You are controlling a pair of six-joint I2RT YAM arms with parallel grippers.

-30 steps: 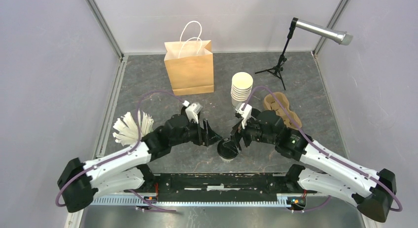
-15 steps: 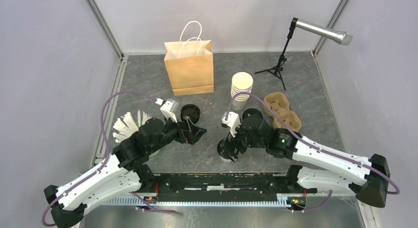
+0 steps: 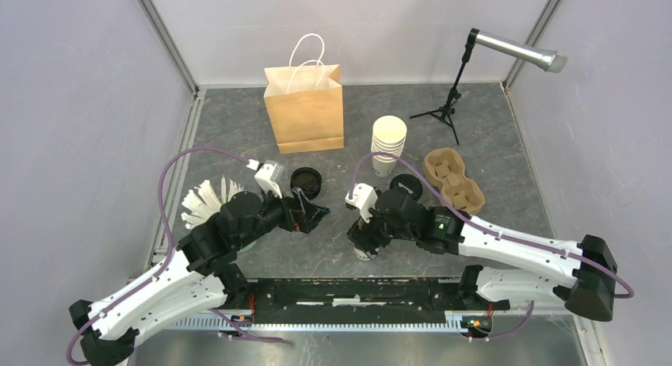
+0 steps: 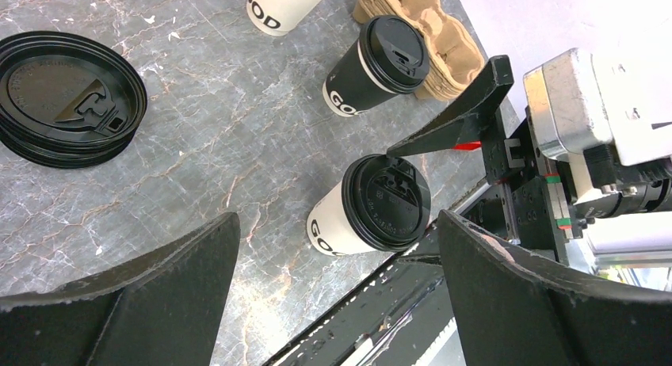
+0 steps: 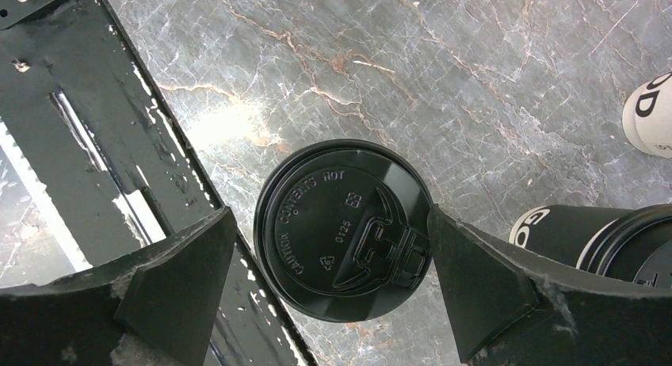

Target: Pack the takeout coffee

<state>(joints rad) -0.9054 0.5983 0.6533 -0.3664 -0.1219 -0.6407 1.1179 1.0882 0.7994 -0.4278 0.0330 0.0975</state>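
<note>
Jaws wide apart on both: R gripper (image 5: 329,223) straddles lidded cup (image 5: 342,251), maybe grazing it; L gripper (image 4: 338,219) empty.

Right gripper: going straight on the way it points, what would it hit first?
The right gripper would probably meet the round black plastic lid of the cream-white paper cup beneath it, centred between its open jaws; the remaining gap is unclear.

Lab — bare-walled robot enclosure (image 3: 71,104)
</note>
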